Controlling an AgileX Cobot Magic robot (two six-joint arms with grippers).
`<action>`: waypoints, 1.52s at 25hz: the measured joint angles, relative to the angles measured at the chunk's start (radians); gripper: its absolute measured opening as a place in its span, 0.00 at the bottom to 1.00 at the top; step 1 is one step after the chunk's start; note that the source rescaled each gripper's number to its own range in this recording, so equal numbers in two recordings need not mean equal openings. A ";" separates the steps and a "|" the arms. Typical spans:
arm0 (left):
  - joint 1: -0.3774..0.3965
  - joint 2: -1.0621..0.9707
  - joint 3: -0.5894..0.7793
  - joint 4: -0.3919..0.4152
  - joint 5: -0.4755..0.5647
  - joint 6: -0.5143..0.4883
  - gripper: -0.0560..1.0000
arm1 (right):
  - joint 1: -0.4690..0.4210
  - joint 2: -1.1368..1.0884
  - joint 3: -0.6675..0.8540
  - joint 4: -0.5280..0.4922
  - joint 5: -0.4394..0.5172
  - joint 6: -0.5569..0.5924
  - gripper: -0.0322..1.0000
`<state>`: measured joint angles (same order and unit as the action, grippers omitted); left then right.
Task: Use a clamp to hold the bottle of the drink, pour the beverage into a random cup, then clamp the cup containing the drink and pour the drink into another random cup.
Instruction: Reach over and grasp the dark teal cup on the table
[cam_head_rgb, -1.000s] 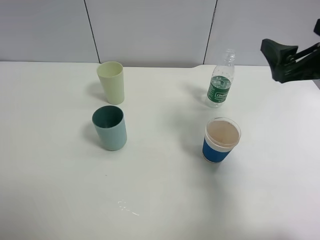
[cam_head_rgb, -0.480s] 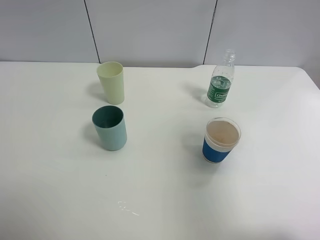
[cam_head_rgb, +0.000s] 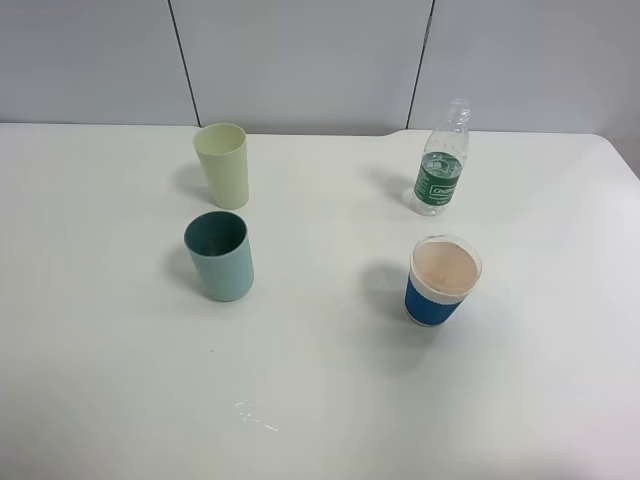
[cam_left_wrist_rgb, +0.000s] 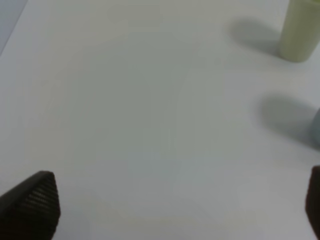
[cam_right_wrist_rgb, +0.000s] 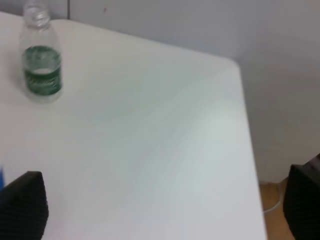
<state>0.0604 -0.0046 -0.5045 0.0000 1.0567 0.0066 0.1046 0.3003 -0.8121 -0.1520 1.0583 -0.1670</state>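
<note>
The bottle (cam_head_rgb: 440, 160), clear with a green label and no cap, stands upright at the back right of the table. The light teal cup (cam_head_rgb: 220, 257) with a dark green inside stands at the left. The pale yellow-green cup (cam_head_rgb: 223, 165) is just behind it. Neither arm shows in the exterior high view. My left gripper (cam_left_wrist_rgb: 172, 210) is open over bare table, with the yellow-green cup (cam_left_wrist_rgb: 300, 30) far ahead of it to one side. My right gripper (cam_right_wrist_rgb: 162, 207) is open and empty near the table's right corner, well away from the bottle (cam_right_wrist_rgb: 42, 65).
A short blue cup with a white rim (cam_head_rgb: 443, 281) stands in front of the bottle. A few small wet marks (cam_head_rgb: 255, 415) lie near the front edge. The table's right edge and rounded corner (cam_right_wrist_rgb: 235, 65) are close to my right gripper, with floor beyond.
One second ago the right arm showed at the upper right edge of the exterior high view; it has drawn back out of that view. The cups and bottle have not moved.
</note>
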 joint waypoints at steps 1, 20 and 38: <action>0.000 0.000 0.000 0.000 0.000 0.000 1.00 | 0.000 -0.023 0.000 0.020 0.028 0.001 0.88; 0.000 0.000 0.000 0.000 0.000 0.000 1.00 | -0.119 -0.303 0.177 0.125 0.089 0.114 0.88; 0.000 0.000 0.000 0.000 0.000 0.000 1.00 | -0.120 -0.303 0.313 0.128 -0.004 0.151 0.86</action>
<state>0.0604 -0.0046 -0.5045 0.0000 1.0567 0.0066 -0.0151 -0.0023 -0.4990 -0.0245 1.0547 -0.0161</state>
